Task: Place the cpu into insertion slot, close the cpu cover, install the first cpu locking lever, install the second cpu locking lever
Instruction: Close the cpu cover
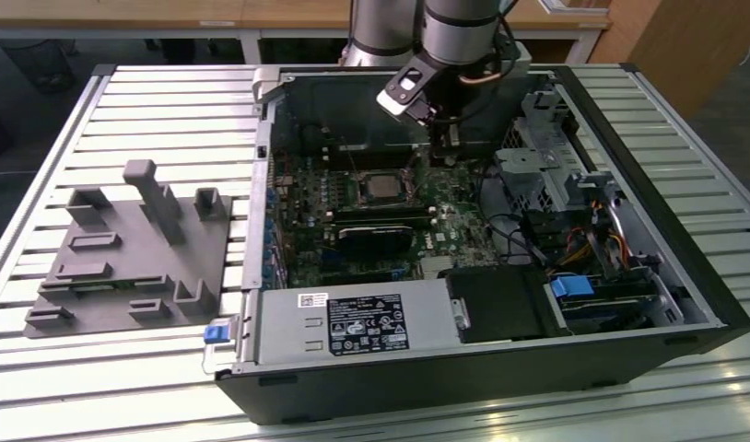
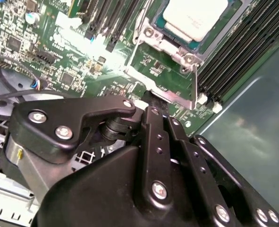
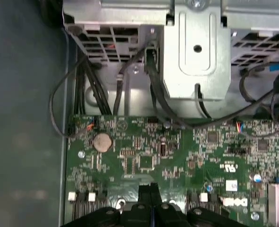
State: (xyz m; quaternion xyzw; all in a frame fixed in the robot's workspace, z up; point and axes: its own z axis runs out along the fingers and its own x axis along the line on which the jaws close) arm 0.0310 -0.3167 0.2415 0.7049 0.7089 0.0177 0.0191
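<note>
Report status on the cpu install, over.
Gripper jaws shut, low over the board beside the cpu. Cpu seated, cpu cover looks down around it. Cables back at the board's edge, not in the way.

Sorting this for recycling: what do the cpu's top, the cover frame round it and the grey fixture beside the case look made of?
The cpu: bare metal top, pale silvery, matt with a soft sheen. The cpu cover: thin stamped sheet metal, probably steel, with brighter glints. The grey fixture: likely plastic, evenly dull grey, no shine.

Robotics lab, slatted metal bench (image 1: 142, 101), opened computer case (image 1: 474, 378)
</note>
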